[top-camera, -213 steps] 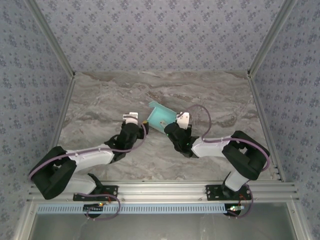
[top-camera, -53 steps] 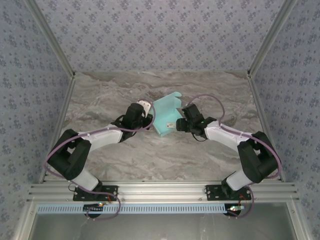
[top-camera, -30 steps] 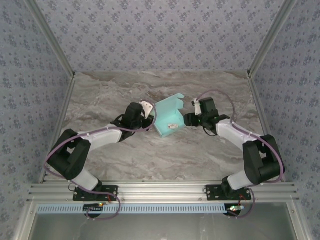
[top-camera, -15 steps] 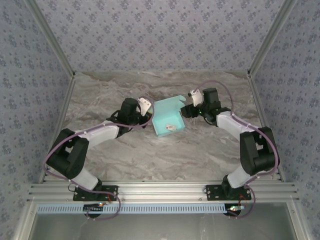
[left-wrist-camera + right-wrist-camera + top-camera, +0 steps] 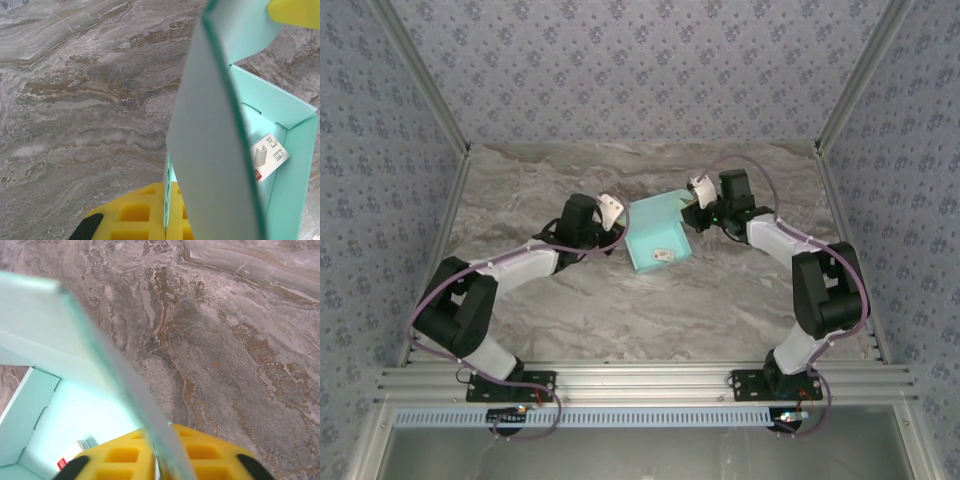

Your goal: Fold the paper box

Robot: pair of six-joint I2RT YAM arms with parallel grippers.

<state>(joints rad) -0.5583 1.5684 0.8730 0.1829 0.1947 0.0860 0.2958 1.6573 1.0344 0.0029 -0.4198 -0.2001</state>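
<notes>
The paper box [image 5: 655,236] is light turquoise card, half formed, open on top, resting on the marble table [image 5: 570,300] near the middle. A small white tag [image 5: 662,256] with a red mark lies inside it. My left gripper [image 5: 618,216] is shut on the left flap of the box's raised lid, and the left wrist view has that flap [image 5: 210,140] pinched between the yellow pads [image 5: 130,220]. My right gripper [image 5: 692,206] is closing on the raised flap at the box's far right corner. In the right wrist view that card edge [image 5: 125,385] runs between the pads [image 5: 215,460].
Metal frame posts [image 5: 440,250] and patterned walls [image 5: 640,70] bound the table left, right and behind. An aluminium rail [image 5: 640,380] runs along the near edge. Bare marble lies in front of the box and on both sides.
The right gripper has moved up and farther back at the box's far right flap. The box has turned slightly. The left gripper has taken hold of the lid's left flap.
</notes>
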